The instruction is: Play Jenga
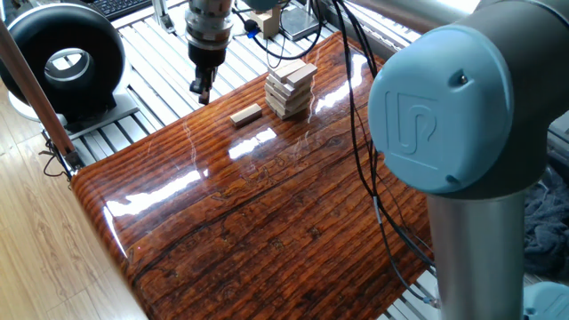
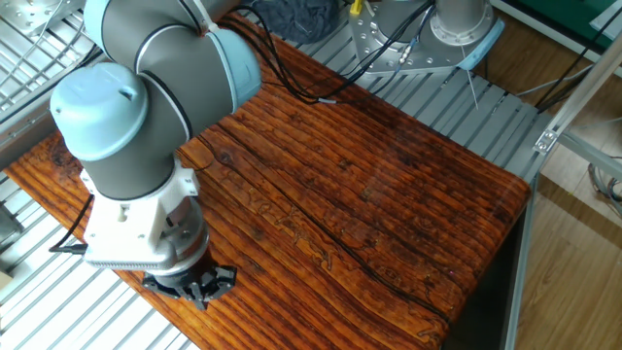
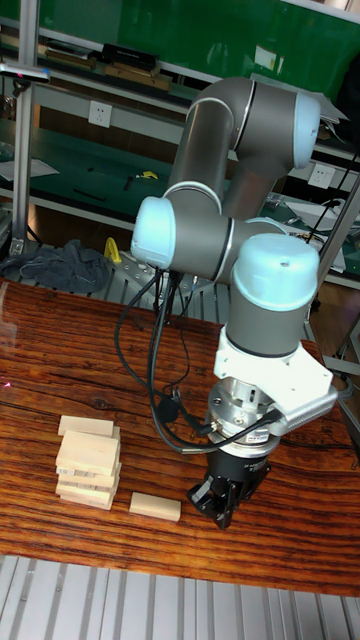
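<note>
End effector (image 1: 201, 90) closed and empty, beside loose block (image 1: 245, 115) near Jenga tower (image 1: 290, 89).

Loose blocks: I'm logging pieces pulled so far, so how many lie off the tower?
1. A single loose block lies flat on the table beside the tower, apart from it. The arm could hide others.

tabletop (image 1: 267, 213): dark, glossy wood with striped grain, bright glare along its surface, set on a frame of pale metal slats (image 1: 169, 67). on it, near one end: jenga tower (image 1: 290, 89), pale unpainted blocks in crosswise layers, top blocks slightly askew; one loose block (image 1: 245, 115), same pale wood, lying flat just beside the tower, apart from it. black cables (image 2: 292, 83) trail across the far part of the tabletop.
</note>
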You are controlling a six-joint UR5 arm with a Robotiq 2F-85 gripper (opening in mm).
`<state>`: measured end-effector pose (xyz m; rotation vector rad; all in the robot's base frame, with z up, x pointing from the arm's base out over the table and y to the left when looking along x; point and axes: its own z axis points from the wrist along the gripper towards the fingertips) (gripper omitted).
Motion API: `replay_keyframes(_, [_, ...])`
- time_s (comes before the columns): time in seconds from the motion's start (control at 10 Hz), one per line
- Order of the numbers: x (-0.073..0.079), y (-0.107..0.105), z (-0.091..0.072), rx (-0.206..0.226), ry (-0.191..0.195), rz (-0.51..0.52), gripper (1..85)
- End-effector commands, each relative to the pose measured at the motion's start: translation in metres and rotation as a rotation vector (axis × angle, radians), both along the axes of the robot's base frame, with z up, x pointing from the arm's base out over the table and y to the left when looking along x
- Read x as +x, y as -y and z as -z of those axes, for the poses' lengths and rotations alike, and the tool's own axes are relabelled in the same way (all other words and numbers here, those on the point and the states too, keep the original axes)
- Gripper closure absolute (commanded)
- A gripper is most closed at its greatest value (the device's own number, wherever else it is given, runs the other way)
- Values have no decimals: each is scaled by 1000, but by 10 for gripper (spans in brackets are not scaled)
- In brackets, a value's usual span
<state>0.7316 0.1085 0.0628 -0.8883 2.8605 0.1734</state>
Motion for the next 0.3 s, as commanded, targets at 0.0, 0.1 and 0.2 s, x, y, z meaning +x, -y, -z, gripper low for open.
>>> replay_keyframes(0.0, [-3, 1, -2, -18, -28, 45, 843])
replay_keyframes(0.1, [-4, 1, -1, -21, -31, 40, 843])
replay_keyframes(0.2, [-2, -10, -1, 20, -36, 66, 843])
